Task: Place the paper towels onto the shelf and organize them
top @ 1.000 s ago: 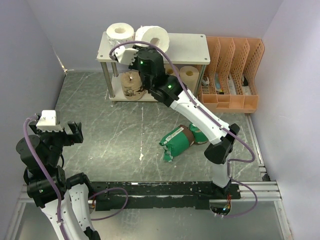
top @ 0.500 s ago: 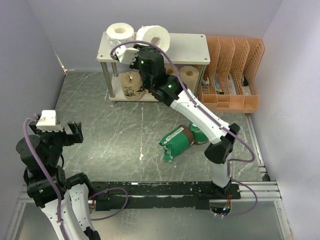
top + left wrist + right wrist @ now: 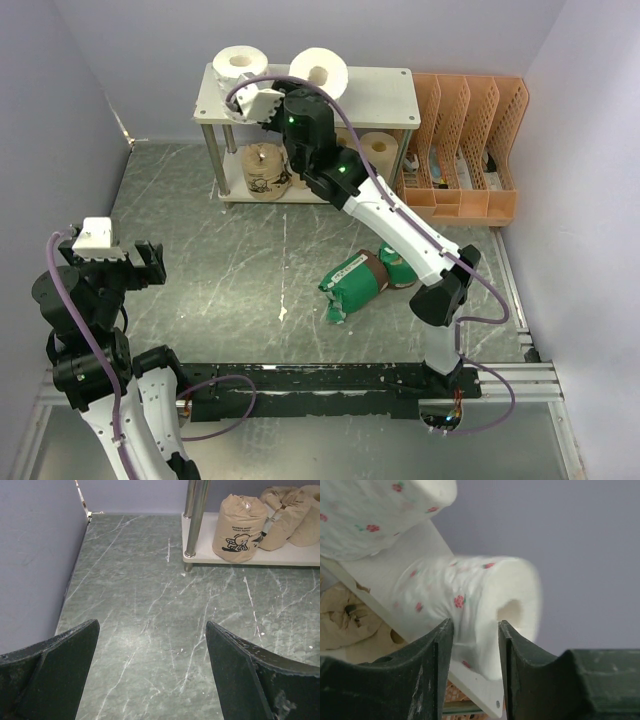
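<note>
On the printed tan roll [image 3: 239, 527], stood on the lower board of the shelf [image 3: 260, 556], "BAMBOO" and "TOILET PAPER" can be read above a small cartoon figure. The farther of its two neighbours is cut off by the frame edge. The right arm is stretched to the top board, where a flowered white roll [image 3: 470, 600] is seen, blurred, just beyond the parted, empty jaws of the right gripper [image 3: 472, 625]. The left gripper [image 3: 151, 625] is held wide open over the table [image 3: 150, 605], with nothing gripped. A green-wrapped roll [image 3: 352, 283] is seen lying on the table.
</note>
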You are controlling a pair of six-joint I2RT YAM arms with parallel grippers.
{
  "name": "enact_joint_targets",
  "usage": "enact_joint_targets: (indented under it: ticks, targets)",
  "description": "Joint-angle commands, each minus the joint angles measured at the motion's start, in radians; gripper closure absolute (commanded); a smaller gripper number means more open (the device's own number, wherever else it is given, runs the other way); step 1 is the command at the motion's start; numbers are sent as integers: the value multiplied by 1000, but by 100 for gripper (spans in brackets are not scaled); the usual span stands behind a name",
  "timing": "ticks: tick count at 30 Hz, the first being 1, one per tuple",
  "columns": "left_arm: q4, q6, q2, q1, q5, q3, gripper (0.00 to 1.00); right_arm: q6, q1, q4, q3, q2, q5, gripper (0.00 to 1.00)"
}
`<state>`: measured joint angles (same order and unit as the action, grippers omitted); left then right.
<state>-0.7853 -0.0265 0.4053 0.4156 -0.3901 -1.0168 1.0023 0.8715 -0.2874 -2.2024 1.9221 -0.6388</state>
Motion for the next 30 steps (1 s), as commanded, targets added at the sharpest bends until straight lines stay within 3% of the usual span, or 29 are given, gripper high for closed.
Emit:
enact_joint_targets:
  ticks: [1,12,15,17,20,24,30]
  targets:
    - [29,-7,12,11,-25,3,2,3,-14,106,-18,-16,20,58]
    - [28,-6,15,12,-21,3,2,13,-35,195,10,-16,51,54]
    - [28,-6,15,11,-21,3,2,64,-32,441,81,-40,-53,11]
    - [29,-6,15,12,-19,4,2,60,-36,659,116,-56,-132,4]
    - [29,-4,17,11,-19,3,2,-196,-95,653,167,-149,-161,0]
    - [28,-4,22,12,-16,3,2,-505,-233,694,387,-303,-101,0]
    - [28,-4,19,11,-18,3,2,-916,-514,562,466,-300,46,0]
